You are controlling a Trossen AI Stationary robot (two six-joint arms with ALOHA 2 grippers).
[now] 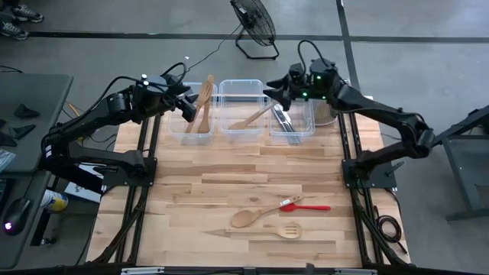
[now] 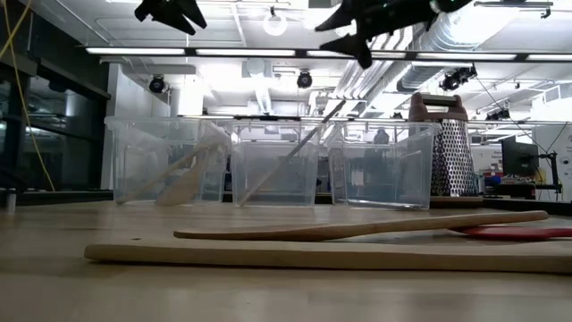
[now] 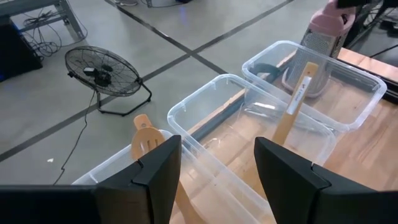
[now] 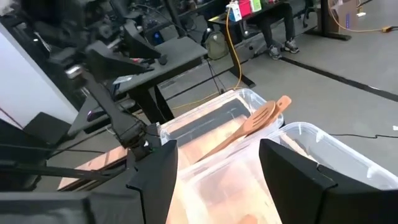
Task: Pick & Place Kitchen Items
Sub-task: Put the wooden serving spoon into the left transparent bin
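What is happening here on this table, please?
A two-armed robot is sorting kitchen utensils into three clear tubs at the far edge of the table. Both hands hover above the tubs and hold nothing: the left hand over the left tub, the right hand over the right tub, with open fingers. Wooden utensils already stand in the left and middle tubs, metal ones lie in the right. A wooden spoon, a slotted wooden spatula and a red spatula remain on the table.

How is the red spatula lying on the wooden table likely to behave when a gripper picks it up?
The red spatula looks slim and small, so probably light. It lies flat on the wooden table, so fingers must likely pinch low. Its thin handle may pivot if gripped off-centre.
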